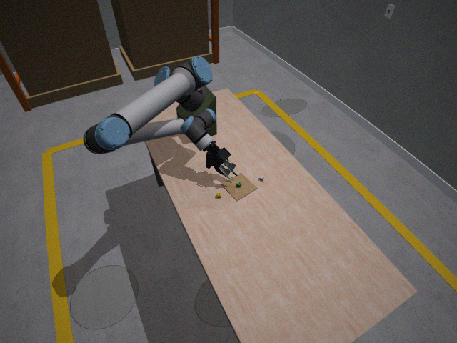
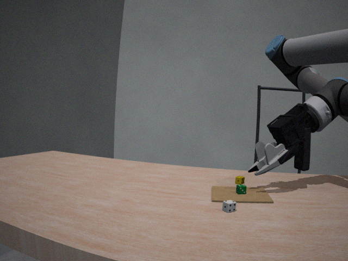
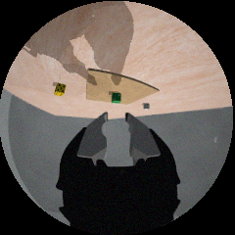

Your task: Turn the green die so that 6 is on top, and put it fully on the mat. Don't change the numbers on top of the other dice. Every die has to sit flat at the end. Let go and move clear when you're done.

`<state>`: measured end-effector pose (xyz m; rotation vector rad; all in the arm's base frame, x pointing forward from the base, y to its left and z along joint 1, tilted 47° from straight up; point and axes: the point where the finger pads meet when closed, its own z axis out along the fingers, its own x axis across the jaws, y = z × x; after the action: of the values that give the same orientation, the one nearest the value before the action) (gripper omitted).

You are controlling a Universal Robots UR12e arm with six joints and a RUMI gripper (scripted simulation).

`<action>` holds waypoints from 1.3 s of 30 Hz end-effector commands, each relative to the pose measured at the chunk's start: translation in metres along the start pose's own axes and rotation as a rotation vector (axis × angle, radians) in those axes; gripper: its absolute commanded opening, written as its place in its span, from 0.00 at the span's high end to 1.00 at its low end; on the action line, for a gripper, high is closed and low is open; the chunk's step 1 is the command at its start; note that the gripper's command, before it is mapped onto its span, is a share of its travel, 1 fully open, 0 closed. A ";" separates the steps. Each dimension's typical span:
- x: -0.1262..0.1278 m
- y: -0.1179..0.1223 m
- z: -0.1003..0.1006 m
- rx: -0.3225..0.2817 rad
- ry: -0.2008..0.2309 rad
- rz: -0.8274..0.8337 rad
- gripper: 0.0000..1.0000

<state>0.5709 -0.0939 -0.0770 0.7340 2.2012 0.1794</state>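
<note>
Pale wooden bench point(image 1: 295, 236) point(image 2: 118, 202) point(image 3: 171, 29): I work over its end nearest my base, well away from the far short edge and between the two long edges.
Thin tan square mat point(image 1: 248, 189) point(image 2: 224, 196) point(image 3: 100, 90): it lies flat on that end of the bench, every corner inside the bench's edges.
Black pincer with grey metal fingers point(image 1: 233, 176) point(image 2: 255, 172): mine, tilted above the wood, fingers parted by a narrow gap and holding nothing. I should rise cleanly along my tilt before swinging, so that no tip clips a cube.
White die with black pips point(image 1: 261, 178) point(image 2: 229, 206) point(image 3: 146, 106): off the mat, toward the wall-side long edge; I must keep clear of it.
Yellow die with black pips point(image 1: 218, 195) point(image 2: 239, 180) point(image 3: 60, 89): off the mat, toward the opposite long edge; same care.
Green die with white pips point(image 1: 238, 184) point(image 2: 241, 189) point(image 3: 117, 98): on the mat, apart from my fingers, seemingly flat. I cannot read its top, so I would check for six before leaving; another turn needs a centred, square grip.
</note>
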 end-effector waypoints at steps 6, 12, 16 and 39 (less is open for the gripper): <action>0.000 0.026 -0.018 0.000 0.000 0.000 0.79; 0.000 0.040 -0.028 0.000 0.000 0.000 0.79; 0.000 0.042 -0.029 0.000 0.000 0.000 0.79; 0.001 0.047 -0.026 0.122 0.001 0.000 0.79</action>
<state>0.5715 -0.0534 -0.0434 0.7818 2.2203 0.0805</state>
